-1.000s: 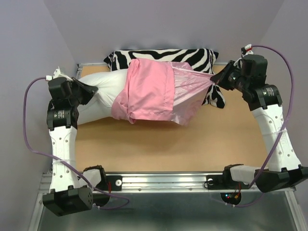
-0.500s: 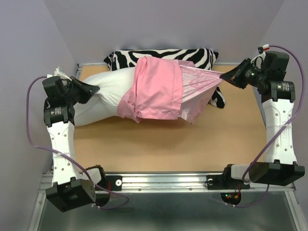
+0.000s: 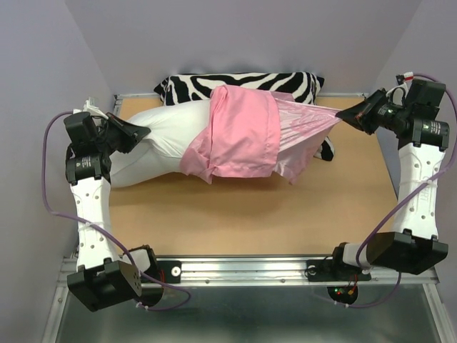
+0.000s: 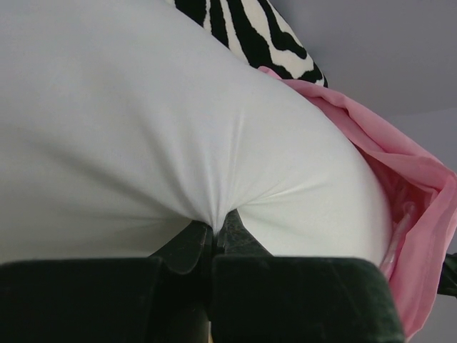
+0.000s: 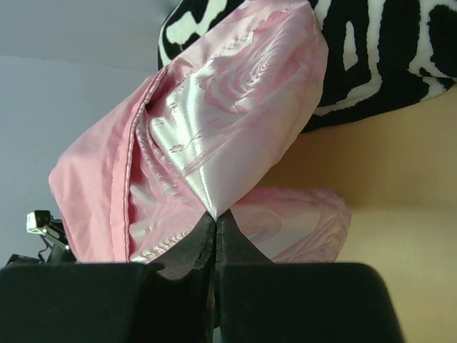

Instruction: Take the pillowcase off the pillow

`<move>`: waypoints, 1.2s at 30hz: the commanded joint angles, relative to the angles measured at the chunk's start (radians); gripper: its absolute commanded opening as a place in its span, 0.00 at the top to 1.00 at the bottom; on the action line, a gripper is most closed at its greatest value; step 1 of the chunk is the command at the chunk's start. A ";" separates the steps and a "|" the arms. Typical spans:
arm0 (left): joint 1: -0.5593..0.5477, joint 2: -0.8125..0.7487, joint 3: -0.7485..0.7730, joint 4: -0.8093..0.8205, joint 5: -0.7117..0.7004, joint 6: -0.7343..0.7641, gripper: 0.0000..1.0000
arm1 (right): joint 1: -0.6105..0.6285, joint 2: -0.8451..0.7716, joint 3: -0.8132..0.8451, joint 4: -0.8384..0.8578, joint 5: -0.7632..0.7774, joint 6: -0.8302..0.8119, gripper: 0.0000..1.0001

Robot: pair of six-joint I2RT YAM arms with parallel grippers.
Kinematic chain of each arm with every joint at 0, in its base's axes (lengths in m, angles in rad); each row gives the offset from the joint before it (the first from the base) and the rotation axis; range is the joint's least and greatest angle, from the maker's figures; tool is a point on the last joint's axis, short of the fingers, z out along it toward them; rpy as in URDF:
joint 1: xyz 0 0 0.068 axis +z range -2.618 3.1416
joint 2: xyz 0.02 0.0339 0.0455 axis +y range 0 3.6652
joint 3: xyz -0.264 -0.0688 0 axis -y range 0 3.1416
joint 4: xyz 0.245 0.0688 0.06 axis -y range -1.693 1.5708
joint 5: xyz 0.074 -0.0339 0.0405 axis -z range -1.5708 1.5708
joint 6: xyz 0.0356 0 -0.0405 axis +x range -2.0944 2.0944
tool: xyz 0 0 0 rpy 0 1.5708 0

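Observation:
The white pillow [image 3: 164, 136] lies across the back of the table, bare at its left half. The pink satin pillowcase [image 3: 243, 132] is bunched over its right half and stretched to a point at the right. My left gripper [image 3: 145, 133] is shut on the pillow's left end; in the left wrist view white fabric of the pillow [image 4: 178, 136] puckers into the closed gripper [image 4: 214, 230]. My right gripper [image 3: 350, 112] is shut on the pillowcase's tip, seen as rose-patterned pillowcase satin [image 5: 228, 107] pinched in the gripper [image 5: 216, 216].
A black-and-white zebra-striped cushion [image 3: 193, 86] lies behind the pillow against the back wall, and part of it shows under the pillowcase at the right [image 3: 327, 148]. The tan tabletop [image 3: 250, 214] stretches in front. A metal rail [image 3: 243, 268] runs along the near edge.
My right gripper has pulled right, drawing the pillowcase further off the pillow and stretching it taut. The pillow has stayed in place; my left gripper holds its end.

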 commanded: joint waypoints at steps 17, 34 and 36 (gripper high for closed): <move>0.136 0.124 0.049 0.230 -0.359 0.051 1.00 | -0.339 0.060 0.148 0.168 0.113 0.057 0.99; 0.144 0.180 0.052 0.214 -0.377 0.053 1.00 | -0.408 0.066 0.192 0.167 0.033 0.097 1.00; 0.145 0.187 0.050 0.216 -0.380 0.056 1.00 | -0.409 0.061 0.185 0.168 0.030 0.096 0.99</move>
